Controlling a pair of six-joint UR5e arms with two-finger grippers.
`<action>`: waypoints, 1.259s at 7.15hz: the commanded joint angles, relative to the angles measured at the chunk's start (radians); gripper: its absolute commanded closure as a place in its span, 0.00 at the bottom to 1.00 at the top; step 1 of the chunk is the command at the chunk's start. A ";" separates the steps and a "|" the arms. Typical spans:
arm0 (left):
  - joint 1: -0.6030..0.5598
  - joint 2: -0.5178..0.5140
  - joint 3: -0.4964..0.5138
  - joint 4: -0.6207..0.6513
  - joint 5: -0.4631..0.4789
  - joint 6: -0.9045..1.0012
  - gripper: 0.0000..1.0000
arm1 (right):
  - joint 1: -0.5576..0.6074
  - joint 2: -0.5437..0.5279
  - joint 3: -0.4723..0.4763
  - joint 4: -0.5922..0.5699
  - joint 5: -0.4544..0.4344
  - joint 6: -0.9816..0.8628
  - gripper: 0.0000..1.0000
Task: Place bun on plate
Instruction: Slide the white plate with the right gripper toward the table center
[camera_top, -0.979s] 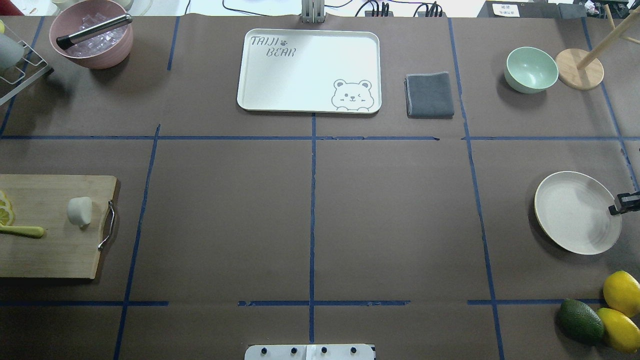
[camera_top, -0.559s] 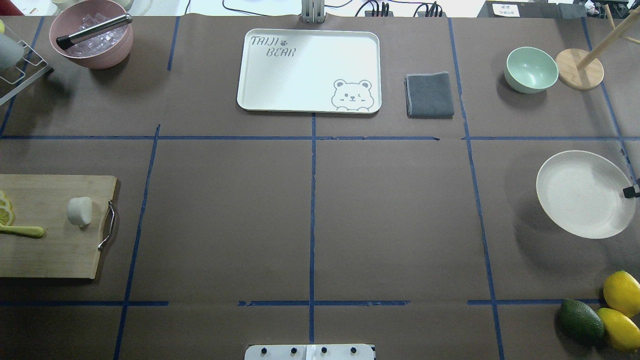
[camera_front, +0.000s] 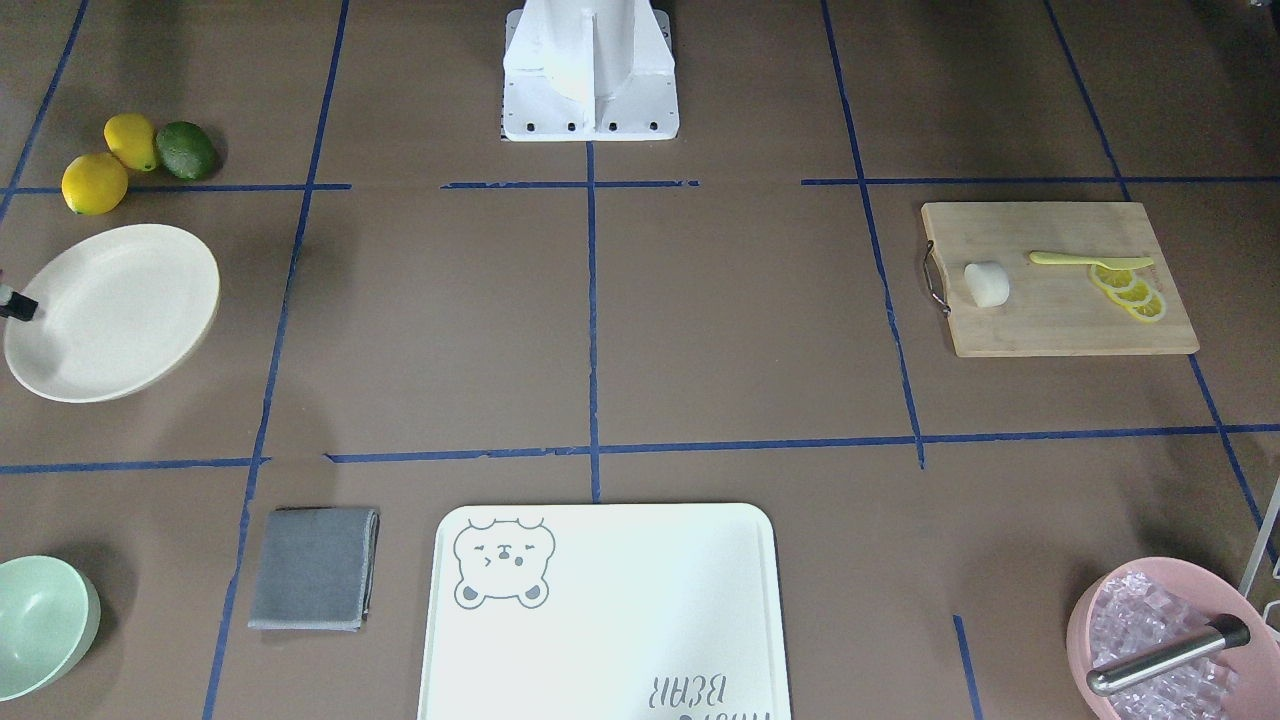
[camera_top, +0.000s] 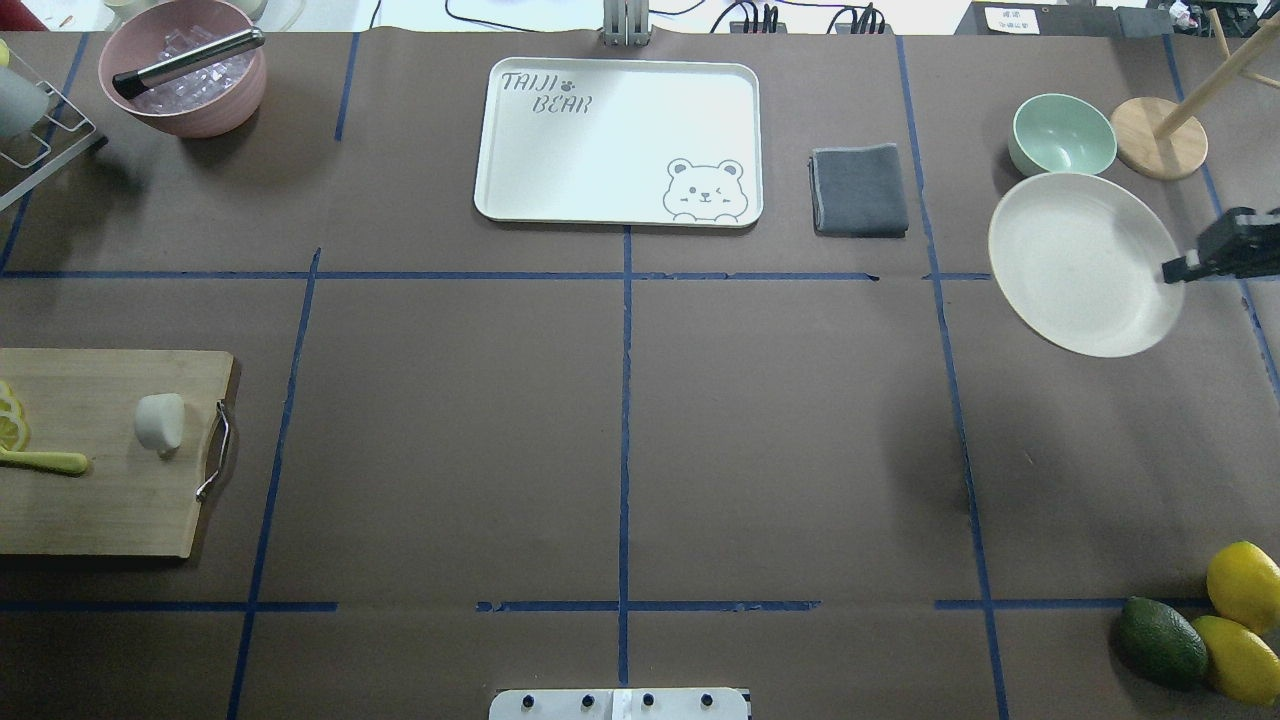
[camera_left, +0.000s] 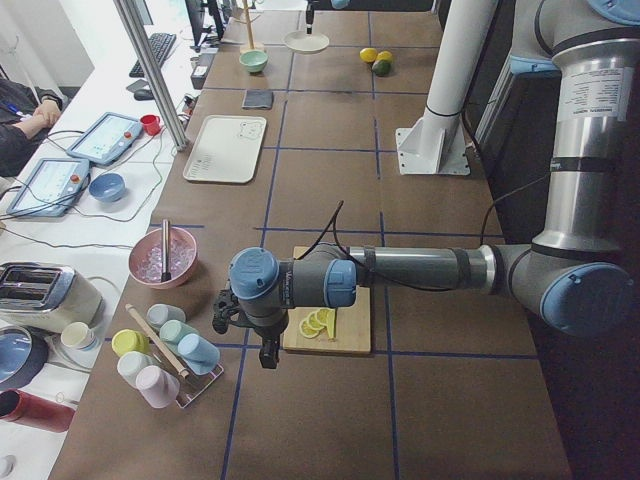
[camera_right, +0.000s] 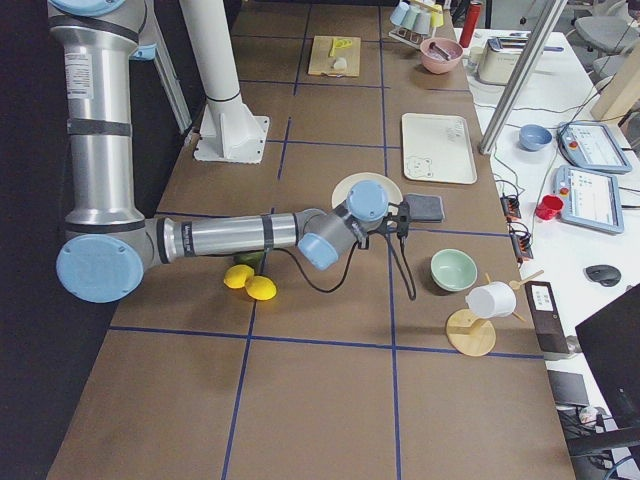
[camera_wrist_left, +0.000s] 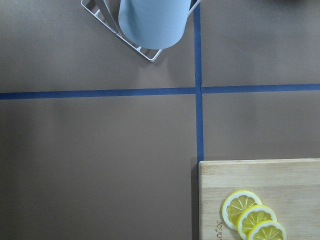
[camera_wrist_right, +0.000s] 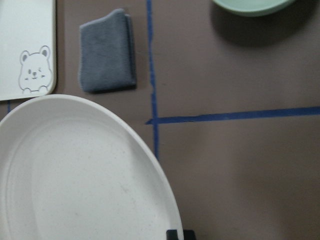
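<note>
The white bun (camera_top: 160, 421) lies on the wooden cutting board (camera_top: 100, 500) at the table's left, also seen as the bun (camera_front: 986, 284) in the front-facing view. The cream plate (camera_top: 1085, 265) hangs above the table at the right, just in front of the green bowl. My right gripper (camera_top: 1178, 268) is shut on the plate's right rim; the right wrist view shows the plate (camera_wrist_right: 75, 175) filling its lower left. My left gripper (camera_left: 264, 350) shows only in the exterior left view, beyond the board's far end, and it is wide open.
A bear-printed tray (camera_top: 617, 140) and grey cloth (camera_top: 858, 190) lie at the back. Green bowl (camera_top: 1062, 135) and wooden stand (camera_top: 1160, 137) sit back right. Lemons (camera_top: 1240, 585) and an avocado (camera_top: 1160, 640) lie front right, a pink ice bowl (camera_top: 183, 75) back left. Lemon slices (camera_wrist_left: 252, 220) lie on the board.
My right gripper has carried the plate away from the robot and somewhat toward the table's middle, from beside the fruit to near the green bowl. The bun has not moved.
</note>
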 joint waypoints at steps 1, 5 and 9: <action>0.000 0.000 -0.001 -0.001 0.000 0.003 0.00 | -0.239 0.194 0.002 0.005 -0.177 0.345 1.00; 0.000 0.002 0.004 -0.001 0.000 0.003 0.00 | -0.697 0.365 -0.009 -0.007 -0.667 0.640 1.00; 0.000 0.002 0.012 -0.001 0.002 0.003 0.00 | -0.797 0.351 -0.021 -0.009 -0.792 0.661 1.00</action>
